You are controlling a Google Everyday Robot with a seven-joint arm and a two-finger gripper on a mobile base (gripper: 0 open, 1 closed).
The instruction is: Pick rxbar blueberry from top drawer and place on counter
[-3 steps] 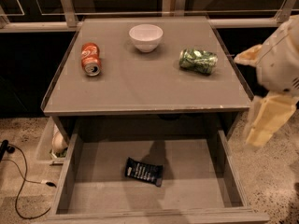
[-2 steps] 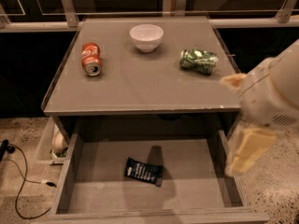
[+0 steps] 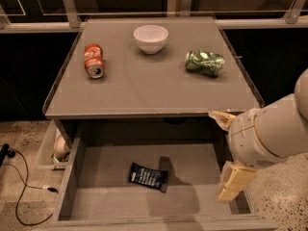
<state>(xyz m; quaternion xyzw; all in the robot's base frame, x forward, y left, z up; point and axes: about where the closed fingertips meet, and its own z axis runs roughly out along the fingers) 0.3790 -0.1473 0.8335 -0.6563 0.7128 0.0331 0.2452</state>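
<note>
The rxbar blueberry (image 3: 148,176), a dark flat wrapper with white print, lies on the bottom of the open top drawer (image 3: 98,189), slightly left of its middle. The counter (image 3: 144,88) is the grey table top above the drawer. My gripper (image 3: 217,156) hangs at the drawer's right side, below the counter's front right corner and well to the right of the bar. Its cream fingers (image 3: 233,182) stand apart and hold nothing.
On the counter lie a red soda can (image 3: 94,60) at the left, a white bowl (image 3: 150,37) at the back middle and a green patterned can (image 3: 205,62) at the right. A cable (image 3: 24,191) lies on the floor at the left.
My arm has moved left and down, from beside the counter's right edge to over the right side of the drawer. The bar and the cans have not moved.
</note>
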